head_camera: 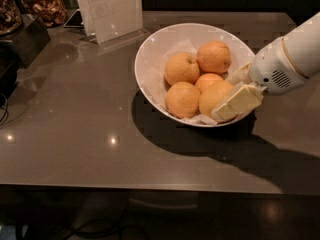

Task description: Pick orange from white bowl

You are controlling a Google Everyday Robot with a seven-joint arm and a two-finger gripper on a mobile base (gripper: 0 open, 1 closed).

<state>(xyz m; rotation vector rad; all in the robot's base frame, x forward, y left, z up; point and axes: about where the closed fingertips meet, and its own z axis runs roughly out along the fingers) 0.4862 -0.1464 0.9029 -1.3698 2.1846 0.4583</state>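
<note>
At the white bowl's [150, 51] right rim, the gripper [229, 96], jaws apart, straddles the orange [211, 99] just to its left.

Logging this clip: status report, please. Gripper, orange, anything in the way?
Cream two-finger gripper at right rim of glossy white round bowl, at front-right dimpled orange. Orange in bowl, not lifted. Four other oranges packed beside it.

The jaws straddle the orange [214, 96], front-right in the white bowl [148, 59].
</note>
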